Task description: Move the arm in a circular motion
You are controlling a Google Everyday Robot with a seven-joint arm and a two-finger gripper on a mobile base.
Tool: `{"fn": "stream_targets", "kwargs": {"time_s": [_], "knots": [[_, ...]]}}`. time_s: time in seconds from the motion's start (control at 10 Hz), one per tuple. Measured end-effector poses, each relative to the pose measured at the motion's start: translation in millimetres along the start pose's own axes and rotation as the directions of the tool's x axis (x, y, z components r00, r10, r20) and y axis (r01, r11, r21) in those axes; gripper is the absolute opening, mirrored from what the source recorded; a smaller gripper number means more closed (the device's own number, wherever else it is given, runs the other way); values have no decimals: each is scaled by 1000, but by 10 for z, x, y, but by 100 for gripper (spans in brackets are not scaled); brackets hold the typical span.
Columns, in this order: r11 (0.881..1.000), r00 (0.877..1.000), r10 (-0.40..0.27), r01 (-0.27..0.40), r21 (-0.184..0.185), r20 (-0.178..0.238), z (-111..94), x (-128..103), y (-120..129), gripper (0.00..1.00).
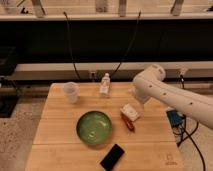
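Dim lab bkgd, dark wall w/ black cables hanging down, and a light wooden slatted table (pixel 55 131) in front. The white gripper (pixel 131 111) hangs low over the table's right-centre, just right of the round green bowl (pixel 95 128) and just behind and above a small white box (pixel 128 122); can't tell if it's open or closed, but it doesn't touch the box. Above it, the large glossy white robot arm of thick rounded tube segments (pixel 172 95) bends at a bulbous joint near the table's back-right corner. Its long axis runs from the right edge of the view up and leftward to that joint, then turns down twd the tabletop, so the tip points down and slightly left. Judging by looks: stiff, heavy, smooth-shelled, no give. The task needs no grasp on anything, only a clear sweep. Further out: a clear plastic cup (pixel 71 92) and a small white bottle (pixel 104 85) at the back, a flat black phone (pixel 112 157) at the front edge, all apart from the arm
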Motion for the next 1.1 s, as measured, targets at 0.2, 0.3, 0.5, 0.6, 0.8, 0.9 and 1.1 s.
{"fn": "stream_targets", "kwargs": {"time_s": [0.2,0.3,0.5,0.6,0.8,0.9,1.1], "knots": [[1000,1000,-7,7,1,1,13,1,-1,80],[1000,1000,-11,11,1,1,19,-7,-8,80],[999,999,-36,36,0,0,27,-21,-41,80],[999,999,-46,46,-1,0,30,-26,-46,80],[998,998,-57,57,-2,1,38,-31,-55,80],[998,998,-59,59,-2,2,47,-33,-53,80],[997,997,-71,71,-2,1,58,-36,-62,80]]}}
